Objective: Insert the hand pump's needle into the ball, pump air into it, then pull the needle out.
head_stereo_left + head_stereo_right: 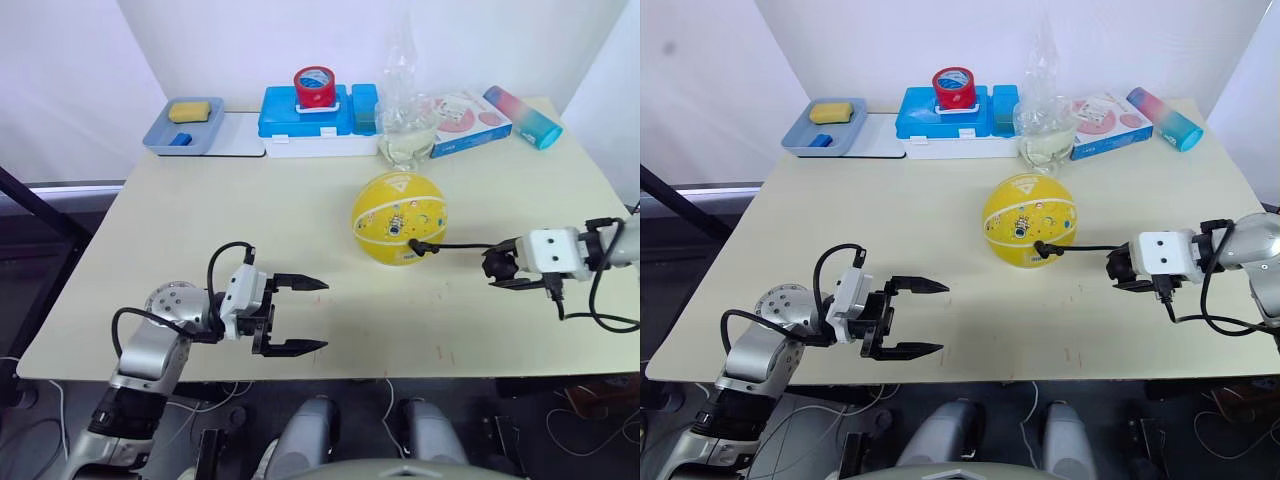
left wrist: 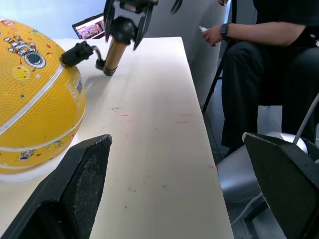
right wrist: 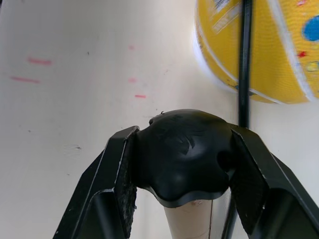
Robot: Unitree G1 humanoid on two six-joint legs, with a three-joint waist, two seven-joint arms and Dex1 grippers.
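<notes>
The ball (image 1: 398, 217) sits round and full on the table (image 1: 200, 250), a little toward the far edge and right of its middle. The needle (image 1: 419, 246) and its black fitting are pressed against the ball's near right side, and the thin black hose (image 1: 460, 245) runs straight off toward the table's right edge. There the right gripper (image 1: 497, 266) is clamped around the hand pump (image 2: 114, 50), both fingers squeezing the black cap, with the copper tube showing beneath it in the right wrist view. Near the front edge, toward the left corner, the left gripper (image 1: 305, 315) hovers with its fingers spread wide and nothing between them. Beyond the table's right edge, a person (image 2: 269, 64) in dark clothes sits.
</notes>
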